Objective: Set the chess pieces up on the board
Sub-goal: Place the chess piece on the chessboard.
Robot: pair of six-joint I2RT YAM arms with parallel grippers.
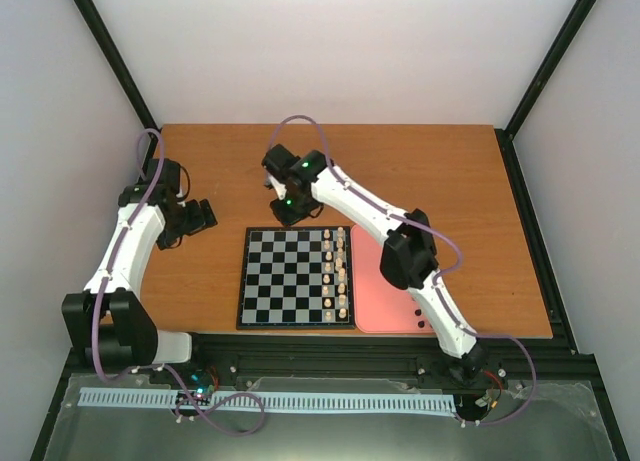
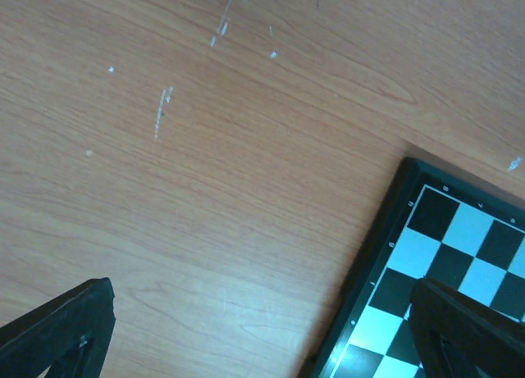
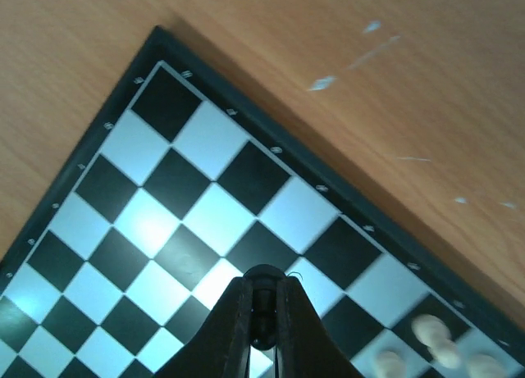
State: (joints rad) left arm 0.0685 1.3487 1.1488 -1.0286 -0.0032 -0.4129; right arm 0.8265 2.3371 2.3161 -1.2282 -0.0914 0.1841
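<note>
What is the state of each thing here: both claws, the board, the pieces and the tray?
Board: flat, mostly bare.
Pink tray: flat, partly under the right arm.
White pieces: standing in two columns by the tray.
Left claw: open, empty, beside the board.
Right claw: shut, apparently on a small black piece, over the board.

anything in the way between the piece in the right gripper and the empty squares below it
Nothing visible. The right gripper is shut on what looks like a black piece above the board, and the squares near it are bare. The white pieces stand apart at the right side.
</note>
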